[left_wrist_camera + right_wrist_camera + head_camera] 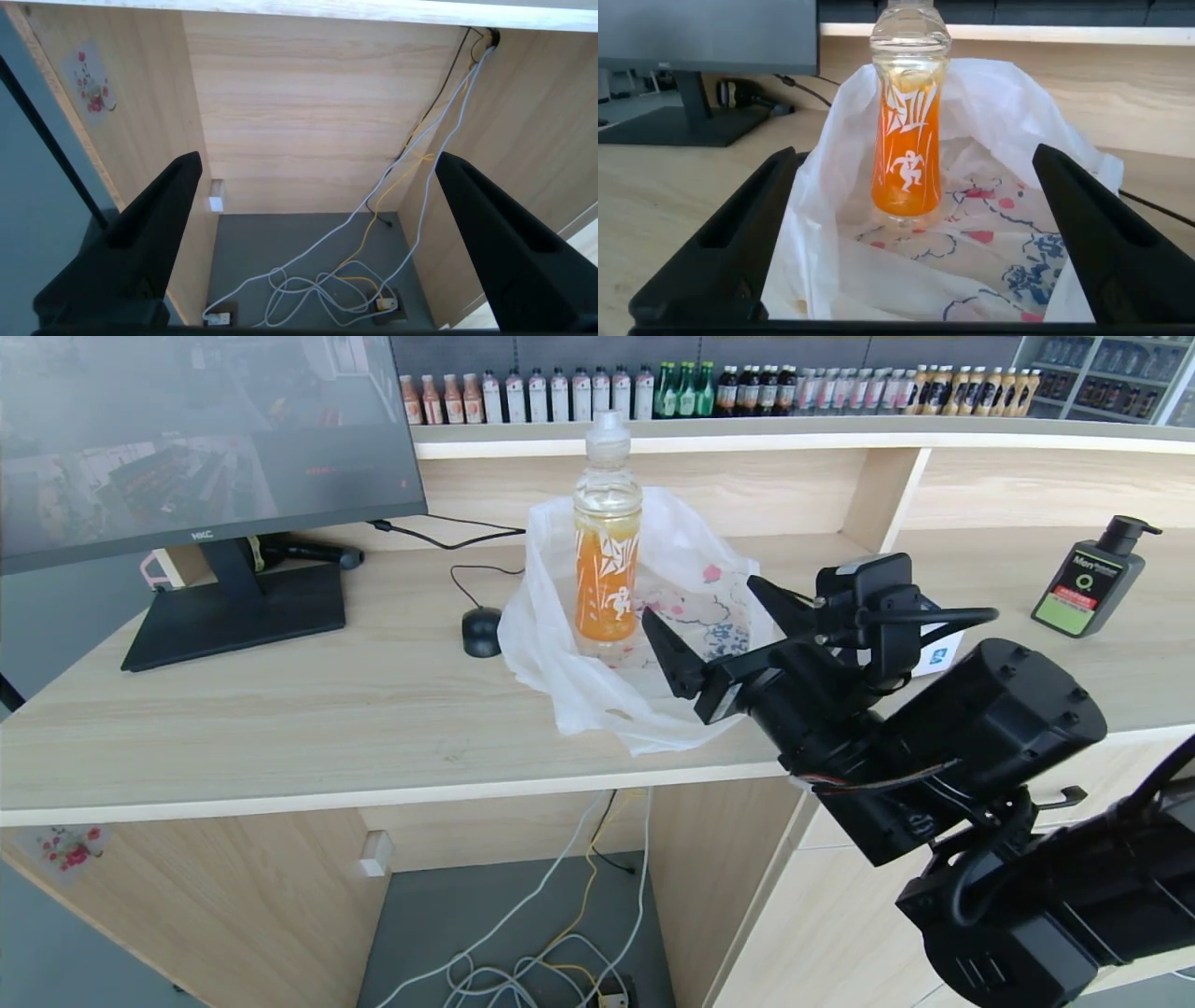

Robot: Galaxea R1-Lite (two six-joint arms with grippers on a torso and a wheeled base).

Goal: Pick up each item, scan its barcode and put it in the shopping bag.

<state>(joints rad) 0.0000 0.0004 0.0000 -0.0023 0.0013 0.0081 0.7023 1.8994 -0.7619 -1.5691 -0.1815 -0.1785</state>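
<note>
Your right claw (pixel 697 597) hangs over the near right edge of the shopping bag (pixel 569 681), its two black fingers (pixel 677 658) spread wide with nothing between them. Seen from the head camera, the orange drink bottle (pixel 607 541) is at about 10 o'clock from that claw. It stands upright inside the white bag, with its cap above the bag's rim. In the right wrist view the bottle (pixel 906 159) sits centred between the spread fingers and farther off, not touching them, with the printed bag wall (pixel 990 233) gathered around its base.

Your left claw (pixel 320 159) is also spread and holds nothing. It is low, facing the wooden panel (pixel 308 103) under the counter and the loose cables (pixel 318 285) on the floor.

Out from the bag, on the pale wood counter (pixel 280 709), a black mouse (pixel 482 631) lies just beside the bag at 9 o'clock. The monitor (pixel 187 429) on its flat stand is farther off at 10 o'clock. A dark pump bottle (pixel 1088 583) with a green label stands well apart at 3 o'clock. A row of bottles (pixel 709 392) lines the shelf at 12 o'clock.
</note>
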